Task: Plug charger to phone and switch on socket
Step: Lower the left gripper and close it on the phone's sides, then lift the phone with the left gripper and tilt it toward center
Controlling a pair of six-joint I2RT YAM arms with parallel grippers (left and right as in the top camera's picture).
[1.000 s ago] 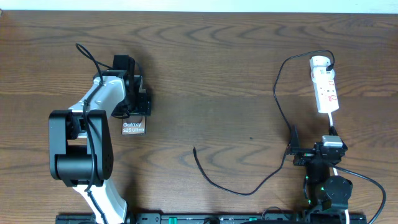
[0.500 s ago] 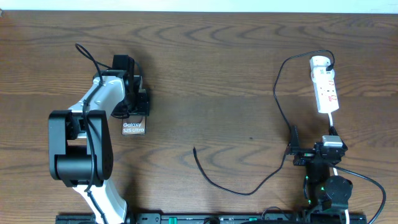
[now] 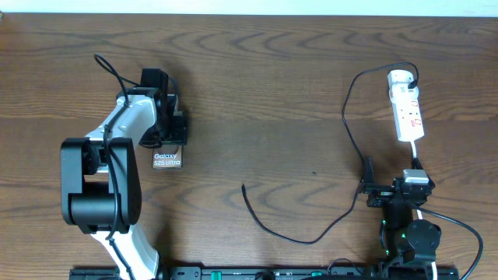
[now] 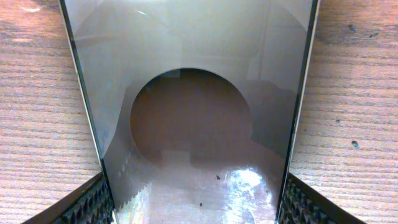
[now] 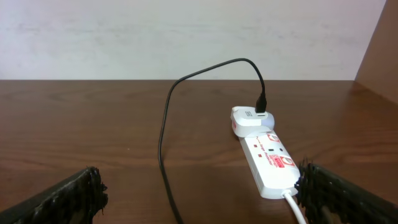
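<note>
The phone (image 3: pixel 167 160) lies flat on the table at the left, its "Galaxy" lettering showing. My left gripper (image 3: pixel 170 141) is over its far end. In the left wrist view the phone (image 4: pixel 193 112) fills the gap of the left gripper (image 4: pixel 194 202), and both fingers (image 4: pixel 87 205) press its side edges. The white socket (image 3: pixel 406 109) lies at the far right. The black charger (image 3: pixel 311 237) runs from its plug head down to a free tip (image 3: pixel 243 187) mid-table. My right gripper (image 3: pixel 391 179) stands open just short of the socket (image 5: pixel 267 158), with nothing between the right gripper's (image 5: pixel 205 196) fingers.
The socket's white cord (image 5: pixel 295 205) runs back toward my right arm. The charger's black cable (image 5: pixel 165 124) loops up and across the table left of the socket. A pale wall stands behind the table's far edge.
</note>
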